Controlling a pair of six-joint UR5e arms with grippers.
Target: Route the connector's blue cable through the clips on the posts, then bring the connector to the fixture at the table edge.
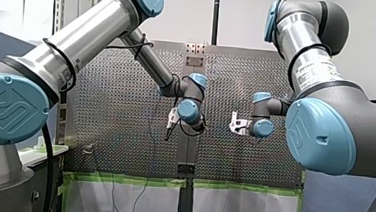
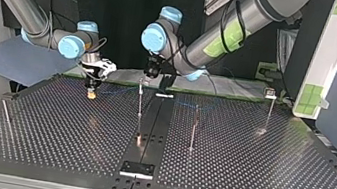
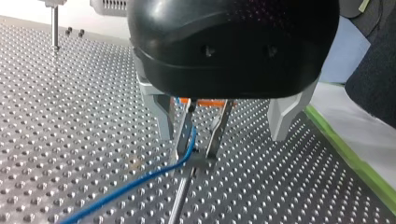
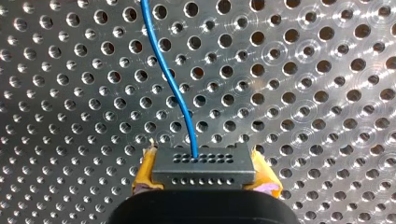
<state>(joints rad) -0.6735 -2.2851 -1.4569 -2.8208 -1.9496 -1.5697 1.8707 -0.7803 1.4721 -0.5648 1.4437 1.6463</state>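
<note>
In the right wrist view my right gripper (image 4: 205, 185) is shut on the grey connector (image 4: 204, 165), with a yellow pad on each side. The blue cable (image 4: 170, 79) leaves the connector and runs ahead over the perforated table. My left gripper (image 3: 196, 150) is open, its metal fingers (image 3: 183, 133) astride the clip (image 3: 201, 161) on top of a thin post. The cable (image 3: 140, 179) runs between the clip's two prongs, close along one of them, and out to the lower left. In the top view my right gripper (image 2: 91, 88) hangs left of this post (image 2: 140, 105), and my left gripper (image 2: 150, 75) is above it.
More thin posts stand on the table (image 2: 256, 168): one right of the middle (image 2: 194, 128), one at the far right (image 2: 269, 114), one leaning at the left (image 2: 5, 114). A black plate (image 2: 137, 168) sits at the near edge. Green tape (image 3: 355, 158) lines the far edge.
</note>
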